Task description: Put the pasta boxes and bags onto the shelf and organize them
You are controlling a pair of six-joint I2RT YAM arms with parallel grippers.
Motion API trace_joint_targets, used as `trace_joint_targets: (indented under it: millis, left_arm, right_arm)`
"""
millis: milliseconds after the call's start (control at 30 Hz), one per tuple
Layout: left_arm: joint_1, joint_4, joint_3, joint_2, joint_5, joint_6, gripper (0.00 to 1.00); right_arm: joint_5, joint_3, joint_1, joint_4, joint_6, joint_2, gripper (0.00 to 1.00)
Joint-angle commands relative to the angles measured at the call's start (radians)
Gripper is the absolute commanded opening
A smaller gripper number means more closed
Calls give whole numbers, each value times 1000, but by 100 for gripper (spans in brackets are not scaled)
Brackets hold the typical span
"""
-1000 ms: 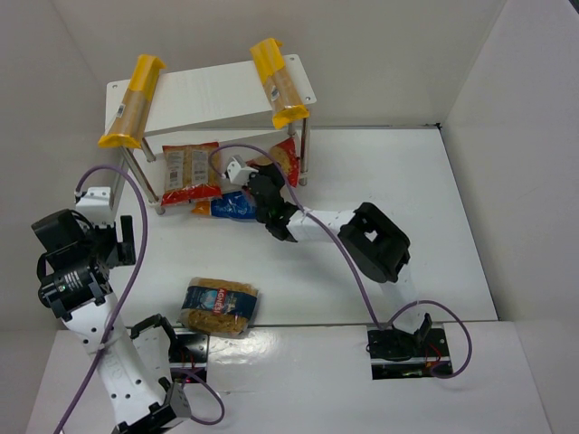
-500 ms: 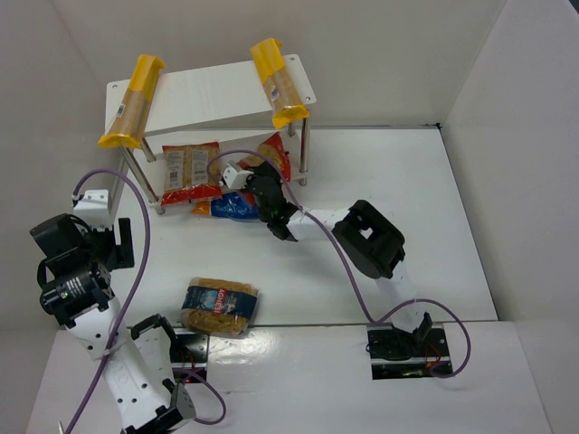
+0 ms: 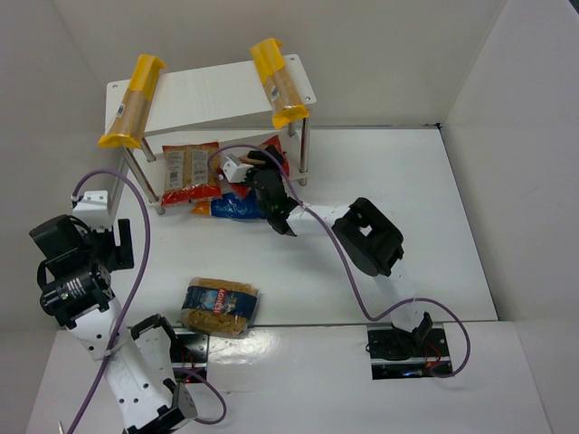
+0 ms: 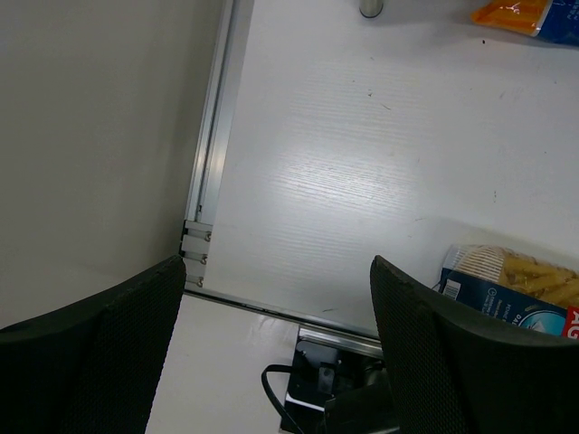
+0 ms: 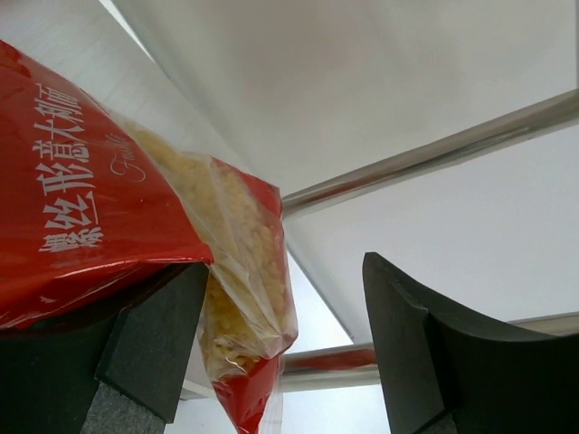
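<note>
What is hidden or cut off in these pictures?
- Top view: the shelf top hides the lower tier's far part; the right gripper partly covers one red bag.
- Right wrist view: that bag is cut by the left edge.
- Left wrist view: the near blue bag is cut by the right edge.

This looks like a robotics lab test cell: a bare white table boxed in by plain white panels on its left, far and right sides. A left arm and a right arm are bolted at the near edge, trailing purple cables.
</note>
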State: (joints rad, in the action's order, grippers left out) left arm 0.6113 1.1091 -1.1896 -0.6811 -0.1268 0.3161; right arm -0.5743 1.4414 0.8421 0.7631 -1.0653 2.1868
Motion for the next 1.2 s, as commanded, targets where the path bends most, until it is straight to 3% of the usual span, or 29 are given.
trace_joint_targets:
  millis: [0,267,467,667,800,933,1167]
  left_arm:
    - [7,0,-27,14,1,18,88]
    - [7,-9,-18,14,-17,27,88]
    - [7,-29,-18,14,-48,28,88]
    - [7,-29,-18,14,-69,28,88]
    - [7,-20,-18,14,-70,37,88]
    - [7,-20,-8,14,-79,37,88]
    - [7,-11,1,25,-79,46,88]
  right_arm:
    - [-6,71,8,-26,73,-44,77]
    - [17,59,69,-448,261,-218,78]
    - [135,108,87,-809,435,-312,78]
    - [304,87,120,-1077,488,-427,78]
    - [401,39,129,-1173,501,-458,77]
    - [441,-38,129,-1164,547,-481,68]
    - [337,-61,153,-1065,542,-428,68]
